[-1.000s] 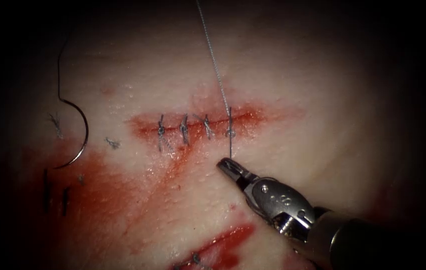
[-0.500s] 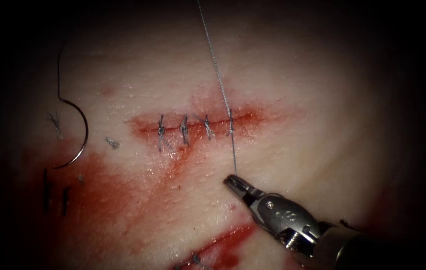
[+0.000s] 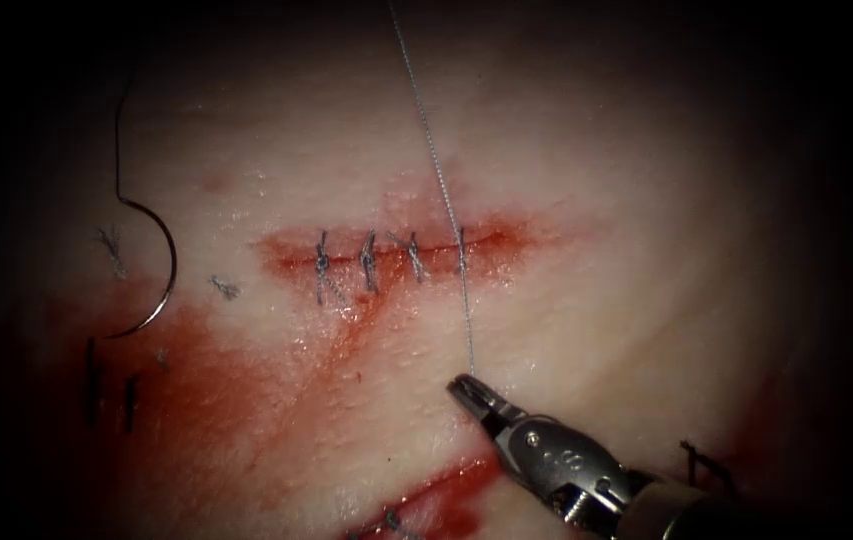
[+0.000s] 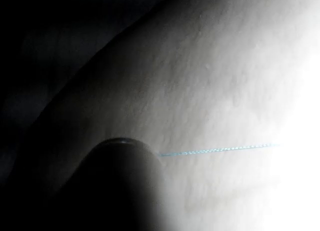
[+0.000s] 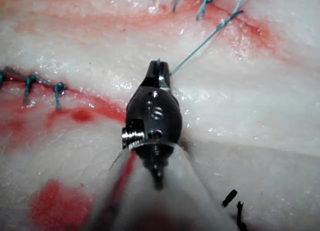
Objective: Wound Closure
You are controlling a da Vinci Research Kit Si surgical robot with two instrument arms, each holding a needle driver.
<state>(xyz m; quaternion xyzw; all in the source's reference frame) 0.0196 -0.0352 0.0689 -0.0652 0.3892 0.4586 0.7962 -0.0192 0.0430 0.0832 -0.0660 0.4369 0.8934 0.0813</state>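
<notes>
Endoscope view: the tissue (image 3: 646, 300) carries a cut (image 3: 396, 248) with four stitches. Thread (image 3: 466, 320) runs taut from the rightmost one to the right tool (image 3: 466, 388), jaws closed on its end. The needle (image 3: 151, 265) lies free, left of the cut. Risk — too much tension tears tissue or snaps thread.

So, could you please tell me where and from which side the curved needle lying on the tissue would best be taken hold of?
Probably on the needle's mid-curve. It lies flat and free on the tissue, well left of the cut. Its arc bulges right and thread trails from its upper end, so coming from the right avoids both ends. The right end effector is shut on the thread just now.
</notes>
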